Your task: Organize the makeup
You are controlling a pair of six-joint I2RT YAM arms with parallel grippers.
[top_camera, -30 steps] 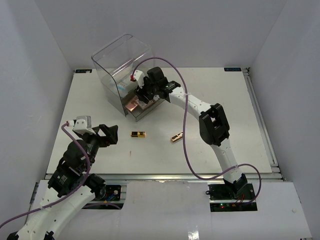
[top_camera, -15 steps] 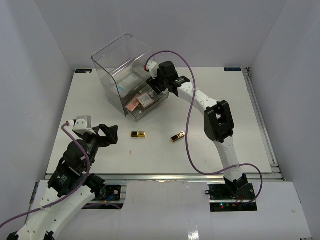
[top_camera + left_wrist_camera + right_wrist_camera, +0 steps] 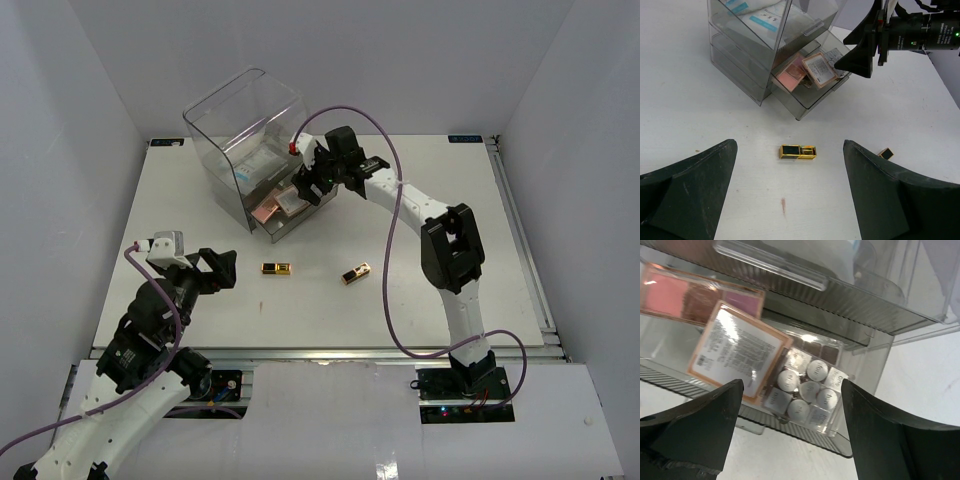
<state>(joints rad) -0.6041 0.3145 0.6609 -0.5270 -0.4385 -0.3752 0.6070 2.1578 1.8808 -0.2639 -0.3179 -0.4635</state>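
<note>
Palettes point(image 3: 735, 352) lie in the box's point(image 3: 240, 110) open drawer point(image 3: 820, 100), two gold cases point(image 3: 277, 268) wait before the box, and left gripper point(image 3: 218, 268) and right gripper point(image 3: 312, 183) gape empty.

right gripper point(image 3: 312, 186) over open drawer point(image 3: 292, 224) of clear box point(image 3: 240, 110) | palettes point(image 3: 270, 209) in drawer | gold-black case point(image 3: 277, 268) and second case point(image 3: 355, 273) apart on table point(image 3: 450, 200) | left gripper point(image 3: 218, 268) spread wide

White table point(image 3: 450, 290), pale bare walls point(image 3: 400, 60)
</note>
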